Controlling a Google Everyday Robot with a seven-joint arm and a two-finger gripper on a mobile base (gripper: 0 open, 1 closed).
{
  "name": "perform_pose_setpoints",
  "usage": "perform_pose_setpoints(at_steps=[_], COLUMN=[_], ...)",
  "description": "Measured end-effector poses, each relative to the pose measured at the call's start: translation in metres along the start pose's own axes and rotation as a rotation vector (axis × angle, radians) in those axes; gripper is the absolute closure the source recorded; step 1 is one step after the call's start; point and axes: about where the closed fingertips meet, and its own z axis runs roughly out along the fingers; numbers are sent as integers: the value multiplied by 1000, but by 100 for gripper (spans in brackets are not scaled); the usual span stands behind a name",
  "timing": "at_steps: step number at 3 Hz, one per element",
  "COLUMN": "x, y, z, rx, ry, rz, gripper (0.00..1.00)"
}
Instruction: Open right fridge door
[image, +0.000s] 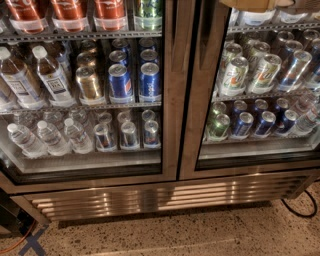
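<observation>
The right fridge door (252, 100) is sitting shut, its steel frame meeting the left door (85, 90) edge to edge. The tool (252, 4) is showing only as a tan sliver at the top, right of the left door, over green cans (234, 75). I cannot tell whether it is clenched or released.

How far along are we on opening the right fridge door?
Done: nothing visible yet; the right fridge door sits shut, its steel frame flush with the left door. In hand: what looks like the gripper is just in view at the top edge, in front of that door's upper part. Left: take hold of the door and swing it open.
</observation>
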Motion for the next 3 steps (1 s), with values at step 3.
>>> perform_pose_setpoints(at_steps=[3], x=[0], y=[0], z=[0], rx=[0], ry=[0], rz=[0], gripper=[0])
